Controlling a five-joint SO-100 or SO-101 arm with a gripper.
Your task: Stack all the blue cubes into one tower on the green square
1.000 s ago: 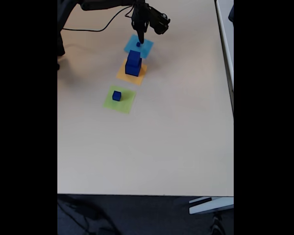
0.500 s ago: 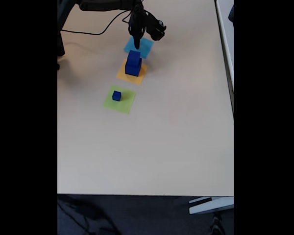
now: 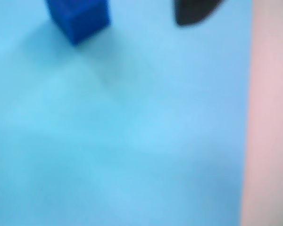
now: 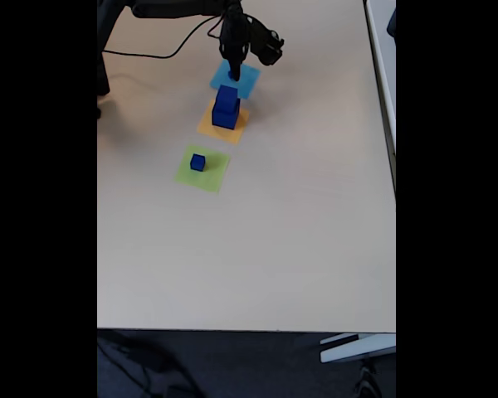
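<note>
Two dark blue cubes (image 4: pixel 225 108) stand stacked on the orange-yellow square (image 4: pixel 207 126), the smaller one on top. A small blue cube (image 4: pixel 197 162) sits on the green square (image 4: pixel 209 176). My gripper (image 4: pixel 234 73) points down over the light blue square (image 4: pixel 247 81) at the far end of the table. In the wrist view another small blue cube (image 3: pixel 78 16) rests on that light blue paper (image 3: pixel 132 132). One black fingertip (image 3: pixel 193 12) hangs to its right, a clear gap away and not touching it. The other finger is out of frame.
The arm and its black cable (image 4: pixel 162 51) cross the far left of the pale table (image 4: pixel 299 232). The three paper squares run in a line from the arm toward the middle. The table's right edge (image 4: pixel 382 99) and front edge (image 4: pixel 249 330) border the work area.
The gripper has stayed over the light blue square, with its body shifting only slightly left and toward the front. The stacked cubes and the cube on the green square have not moved.
</note>
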